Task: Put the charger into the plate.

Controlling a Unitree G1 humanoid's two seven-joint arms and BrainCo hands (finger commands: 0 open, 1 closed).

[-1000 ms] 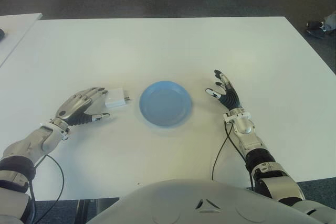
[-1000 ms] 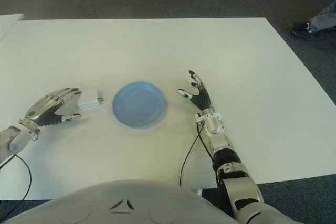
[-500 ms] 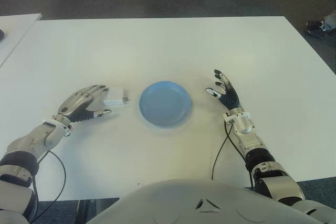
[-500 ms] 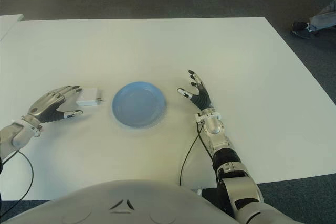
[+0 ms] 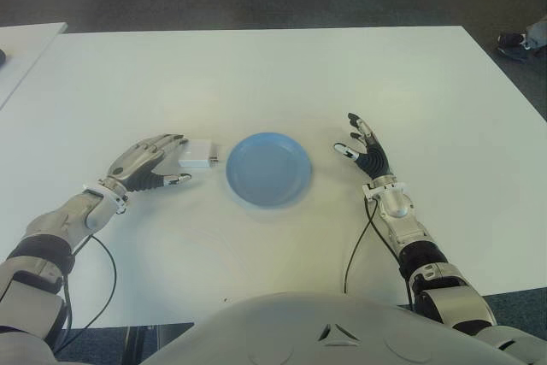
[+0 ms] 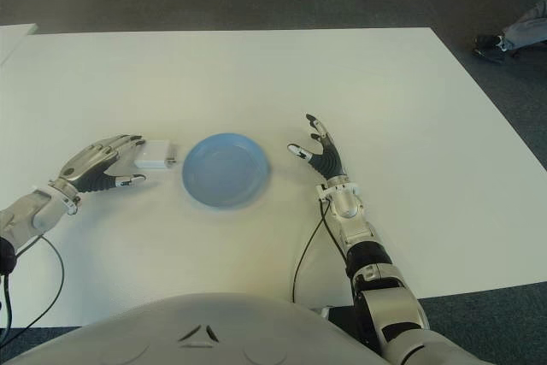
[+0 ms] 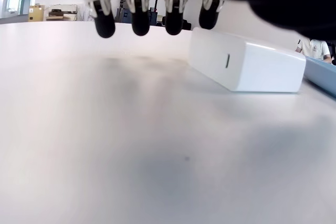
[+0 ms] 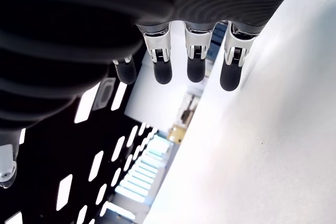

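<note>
since a second ago the left hand (image 5: 144,162) has slid forward and inward across the white table (image 5: 256,74), and the white charger (image 5: 197,153) has shifted with it toward the blue plate (image 5: 269,168). the charger now lies flat on the table just beside the plate's left rim, not yet in it. the left hand's fingers (image 7: 140,15) hang loosely spread over the charger's outer end, holding nothing; whether they touch it cannot be told. the right hand (image 5: 366,150) shows to the right of the plate, fingers open and holding nothing.

the charger looks like a small rigid plastic block, probably light, with smooth faces that could slip or skate away under a push. a pinch across its two long sides, thumb against fingers, seems the surest hold. lifting it over the plate's shallow rim would follow.
</note>
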